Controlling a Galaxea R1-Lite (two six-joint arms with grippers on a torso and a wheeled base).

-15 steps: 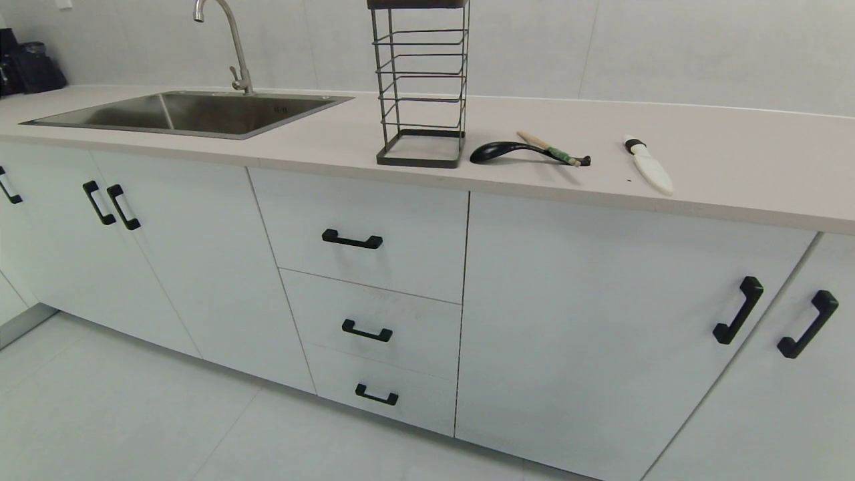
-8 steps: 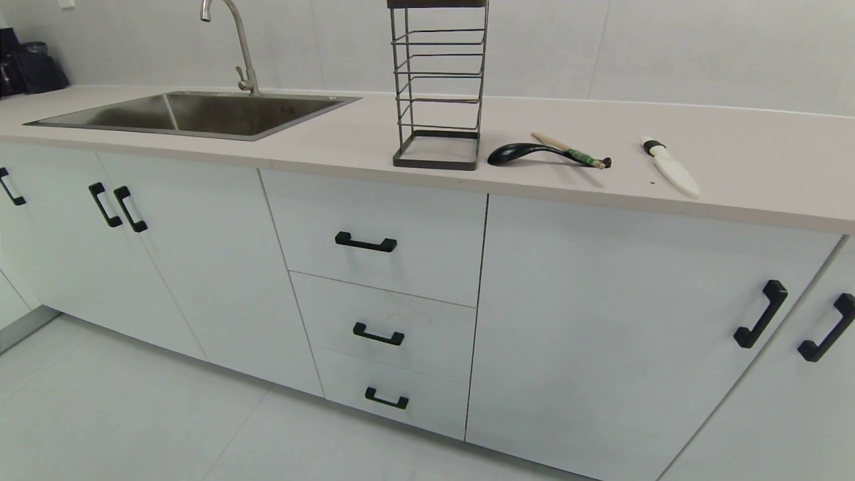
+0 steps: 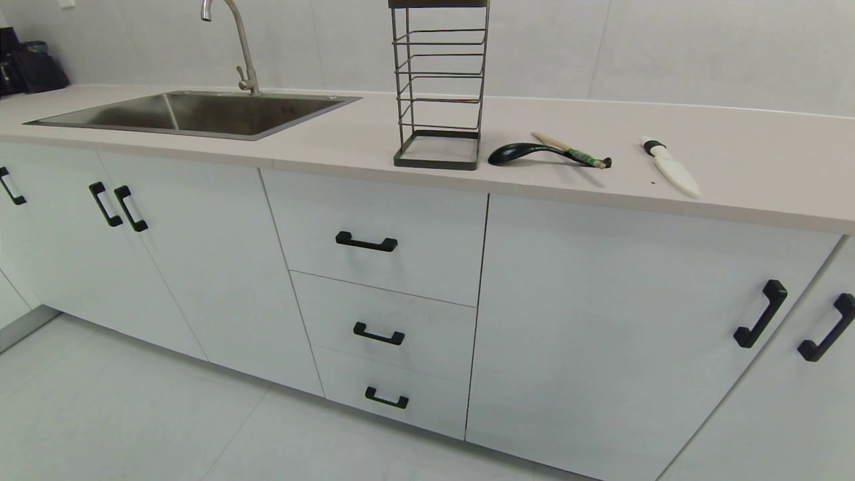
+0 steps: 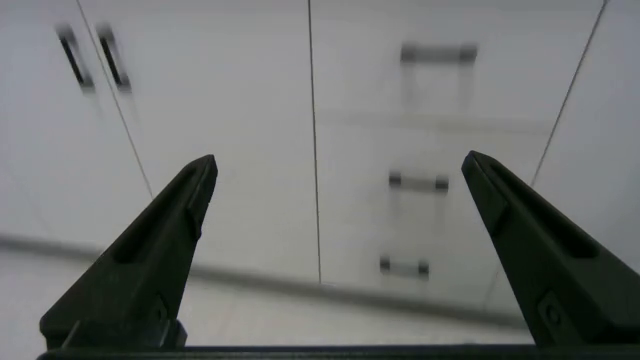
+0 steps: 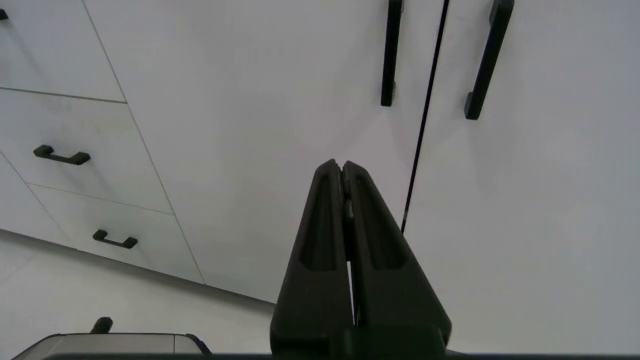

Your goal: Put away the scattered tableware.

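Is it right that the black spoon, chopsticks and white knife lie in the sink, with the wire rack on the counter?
No: the black spoon, chopsticks and white knife lie on the counter, not in the sink, as the head view shows. The wire rack stands there too.

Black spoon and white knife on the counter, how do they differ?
The spoon is black with a curved, arching handle; the knife is white and straight, with a dark band at its far end. The spoon lies next to the wire rack with a wooden stick by its handle; the knife lies alone, farther right. Both rest on the counter.
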